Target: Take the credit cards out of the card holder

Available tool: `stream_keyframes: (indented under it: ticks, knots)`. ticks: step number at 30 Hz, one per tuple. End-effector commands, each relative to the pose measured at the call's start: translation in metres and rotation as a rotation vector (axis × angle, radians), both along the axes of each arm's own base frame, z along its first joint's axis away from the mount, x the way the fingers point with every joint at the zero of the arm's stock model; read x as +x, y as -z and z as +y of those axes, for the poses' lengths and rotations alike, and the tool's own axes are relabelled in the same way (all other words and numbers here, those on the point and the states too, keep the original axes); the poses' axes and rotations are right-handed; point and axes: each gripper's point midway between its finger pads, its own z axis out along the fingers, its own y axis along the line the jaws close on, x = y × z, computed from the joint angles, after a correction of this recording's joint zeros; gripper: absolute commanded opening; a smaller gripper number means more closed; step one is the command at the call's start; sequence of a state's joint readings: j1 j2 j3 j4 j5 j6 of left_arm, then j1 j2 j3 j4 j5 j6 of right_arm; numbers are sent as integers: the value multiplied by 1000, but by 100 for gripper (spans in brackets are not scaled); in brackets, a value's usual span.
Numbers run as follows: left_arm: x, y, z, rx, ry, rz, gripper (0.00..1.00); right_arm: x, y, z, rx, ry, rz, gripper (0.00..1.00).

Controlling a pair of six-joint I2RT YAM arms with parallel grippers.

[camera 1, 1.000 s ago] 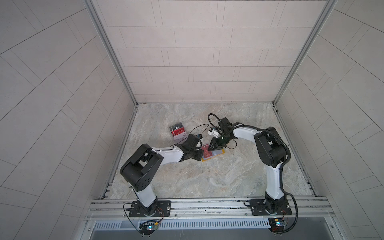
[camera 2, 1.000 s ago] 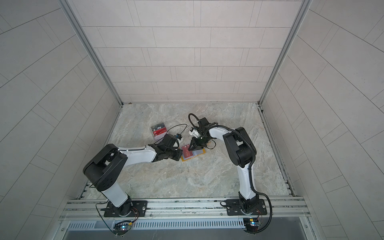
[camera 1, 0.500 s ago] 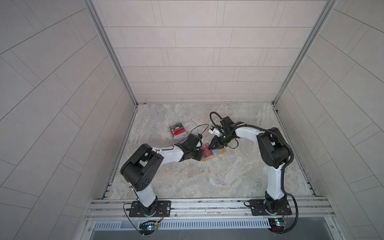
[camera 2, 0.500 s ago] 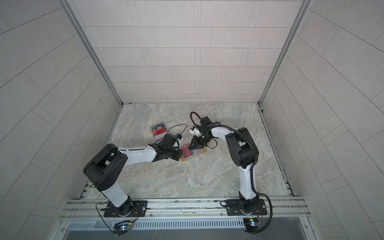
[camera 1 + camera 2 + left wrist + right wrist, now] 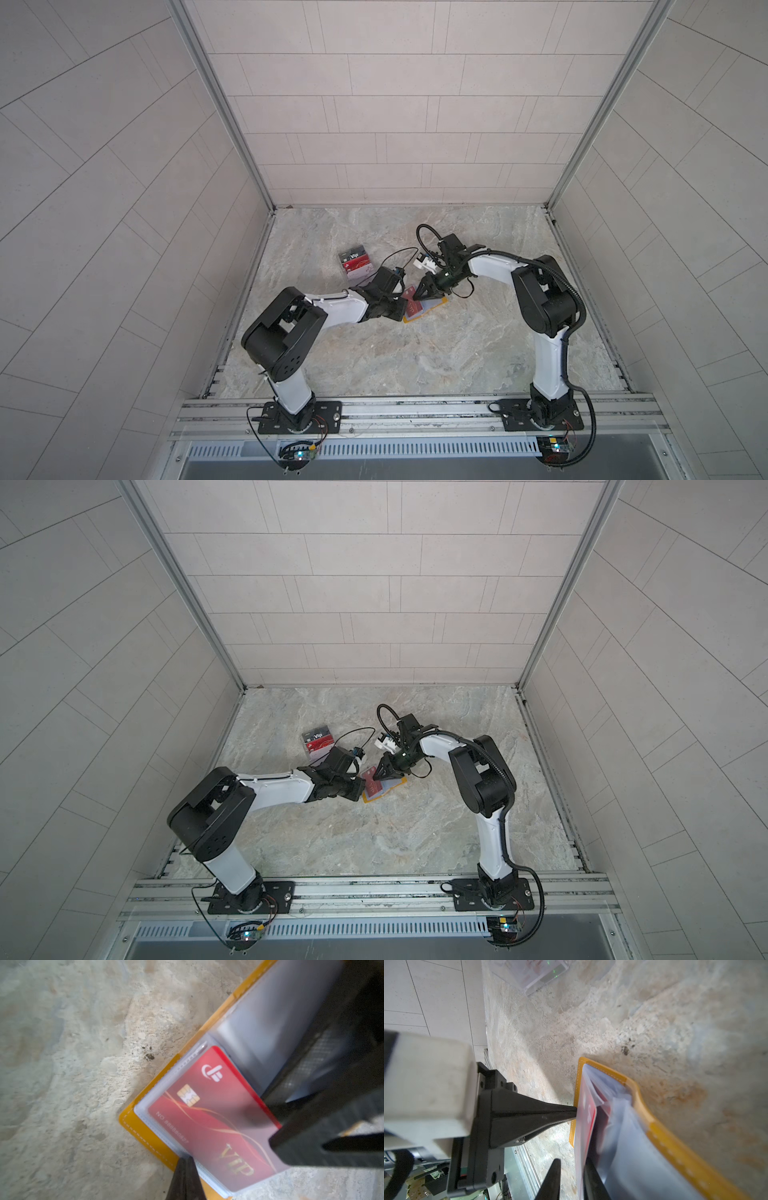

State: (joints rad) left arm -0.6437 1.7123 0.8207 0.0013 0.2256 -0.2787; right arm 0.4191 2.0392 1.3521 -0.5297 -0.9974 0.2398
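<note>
The mustard-yellow card holder [image 5: 437, 305] [image 5: 395, 782] lies open on the stone floor, its clear sleeves turned up. One of the red credit cards [image 5: 207, 1118] [image 5: 585, 1124] sits in a sleeve, showing a chip and gold "VIP" lettering. My left gripper [image 5: 185, 1160] [image 5: 400, 311] is shut, and its tip presses on the holder's edge beside the sleeves. My right gripper [image 5: 573, 1172] [image 5: 419, 296] is open and straddles the raised sleeve with the card. One finger [image 5: 592, 1176] lies against the sleeve, the other [image 5: 554, 1172] stands clear of it.
A clear acrylic box [image 5: 355, 262] [image 5: 318, 742] holding a black "Vip" card and red cards stands behind and to the left of the holder. The left wall's metal rail [image 5: 527, 1159] runs close by. A cable loops above each wrist.
The right arm's elbow has drifted slightly to the right while its gripper stays at the sleeve, jaws a touch narrower. The left arm and card holder have not visibly moved.
</note>
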Motion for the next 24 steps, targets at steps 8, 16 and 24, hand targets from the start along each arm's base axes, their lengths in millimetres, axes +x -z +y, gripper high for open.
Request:
stream_keyframes:
  ticks: [8, 16, 24]
  knots:
    - [-11, 22, 13, 80, 0, 55, 0, -17, 14, 17, 14, -85, 34, 22]
    - [-11, 23, 13, 80, 0, 58, 0, -20, 15, 23, 56, -95, 39, 24]
    - [-13, 25, 14, 89, -1, 61, 0, -19, 1, 23, 117, -77, 5, 23]
